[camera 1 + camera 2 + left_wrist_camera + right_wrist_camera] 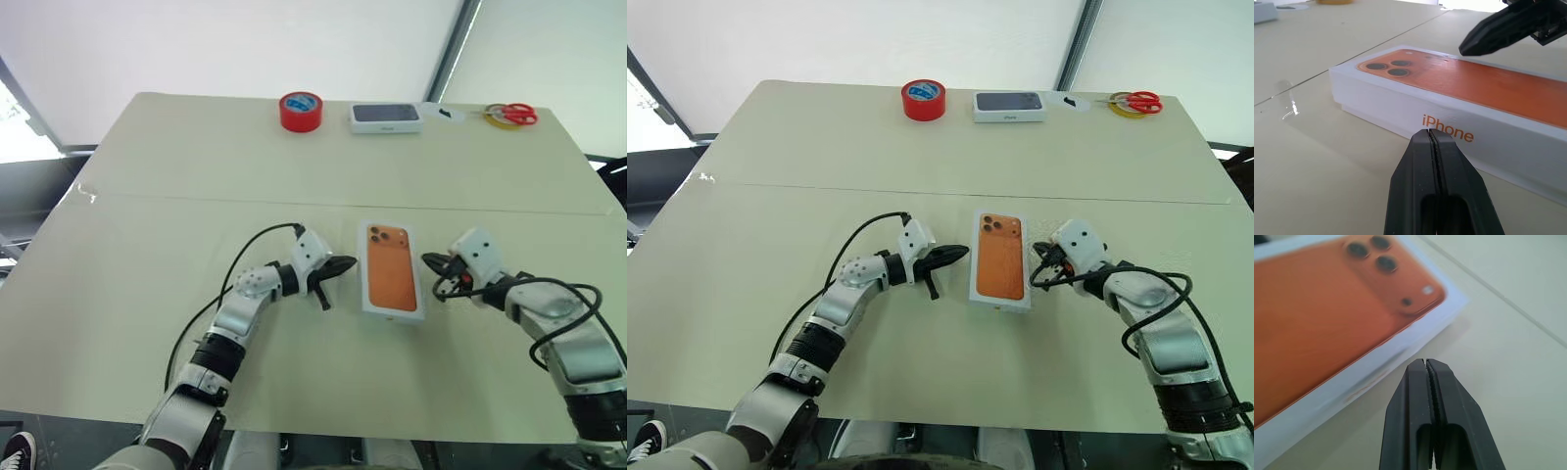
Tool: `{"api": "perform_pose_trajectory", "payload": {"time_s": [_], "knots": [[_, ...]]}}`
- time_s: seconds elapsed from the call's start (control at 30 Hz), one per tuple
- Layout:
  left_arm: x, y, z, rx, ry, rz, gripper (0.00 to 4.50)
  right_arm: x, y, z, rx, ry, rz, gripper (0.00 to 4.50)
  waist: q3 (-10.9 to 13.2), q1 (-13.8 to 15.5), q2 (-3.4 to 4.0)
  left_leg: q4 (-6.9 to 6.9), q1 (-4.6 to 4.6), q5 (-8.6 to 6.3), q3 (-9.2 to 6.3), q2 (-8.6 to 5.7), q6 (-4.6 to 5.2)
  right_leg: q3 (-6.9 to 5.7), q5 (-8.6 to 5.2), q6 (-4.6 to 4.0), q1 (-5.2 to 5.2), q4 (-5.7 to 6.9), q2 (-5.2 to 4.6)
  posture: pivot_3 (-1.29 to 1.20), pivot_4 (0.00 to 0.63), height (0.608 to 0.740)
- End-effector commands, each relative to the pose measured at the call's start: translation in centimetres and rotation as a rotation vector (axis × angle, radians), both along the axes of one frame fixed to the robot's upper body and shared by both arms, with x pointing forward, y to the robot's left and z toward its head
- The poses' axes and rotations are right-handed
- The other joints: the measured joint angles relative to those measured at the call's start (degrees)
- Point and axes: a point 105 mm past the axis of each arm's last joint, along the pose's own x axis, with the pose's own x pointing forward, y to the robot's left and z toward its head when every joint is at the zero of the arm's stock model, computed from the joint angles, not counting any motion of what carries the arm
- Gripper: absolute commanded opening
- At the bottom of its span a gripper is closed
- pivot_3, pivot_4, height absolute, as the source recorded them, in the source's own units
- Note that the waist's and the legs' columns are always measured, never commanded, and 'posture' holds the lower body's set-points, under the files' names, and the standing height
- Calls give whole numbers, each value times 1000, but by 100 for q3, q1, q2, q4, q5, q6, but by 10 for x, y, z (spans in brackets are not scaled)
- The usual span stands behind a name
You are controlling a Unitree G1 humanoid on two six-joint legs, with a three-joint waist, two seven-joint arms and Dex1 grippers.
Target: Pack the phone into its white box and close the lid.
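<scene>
Two pinched grippers point(348, 262) point(429, 259), lidded white box point(392, 270) between

"iPhone" in orange letters on the long side wall of the lid point(1459, 115)

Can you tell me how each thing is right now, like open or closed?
lid: on the white box, not fully pressed down
left tool: shut, empty, beside the box
right tool: shut, empty, beside the box
red tape roll: lying flat
second phone box: closed
scissors: lying flat; blades too small to tell
</scene>
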Motion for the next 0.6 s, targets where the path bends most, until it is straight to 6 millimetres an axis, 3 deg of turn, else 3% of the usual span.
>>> {"api": "perform_pose_trajectory", "payload": {"time_s": [0.03,0.17,0.27,0.37,0.43,0.5,0.53,0.57,0.6], "knots": [[8,-9,54,-128,-75,4,0,-5,14,27,108,-70,100,70,0,16,0,2,0,0,-2,0,0,-1,0,0,1,0,0,0,150,730],[10,-36,49,-39,-101,-14,0,-21,40,8,47,-2,260,70,-1,19,0,4,-1,-1,-4,-6,3,-3,0,1,6,-1,0,0,150,730],[6,-43,14,57,71,-79,0,-31,42,-26,-116,104,296,70,-2,1,2,4,0,-2,1,-10,4,-2,1,3,5,-1,0,0,150,730],[8,-30,-25,260,105,-32,0,-40,36,-54,-286,149,314,70,-13,-11,-9,4,3,-2,4,-7,4,-1,-1,5,-1,6,16,0,150,730],[4,-18,-41,341,110,-42,0,-39,35,-56,-272,147,295,70,-48,-11,-23,2,27,-3,-1,5,4,1,-1,5,26,-1,20,0,150,730],[2,-12,-42,319,145,-43,0,-38,36,-54,-254,144,285,70,-68,-15,-22,-16,87,-10,-1,9,10,3,-2,3,89,-27,20,0,150,730],[2,-11,-37,277,156,-44,0,-38,36,-53,-205,170,281,70,-81,-17,-22,-22,101,-21,-2,11,25,3,-2,3,105,-35,16,0,150,730],[5,-8,-30,231,165,-28,415,-40,39,-48,-121,202,291,451,-84,-17,-21,-23,103,-23,-4,11,25,4,-2,2,106,-37,13,0,150,730],[4,-6,-22,192,156,-38,555,-40,42,-42,-57,207,306,625,-84,-13,-21,-22,102,-23,-5,11,24,5,-2,2,105,-36,9,0,150,730]]}}
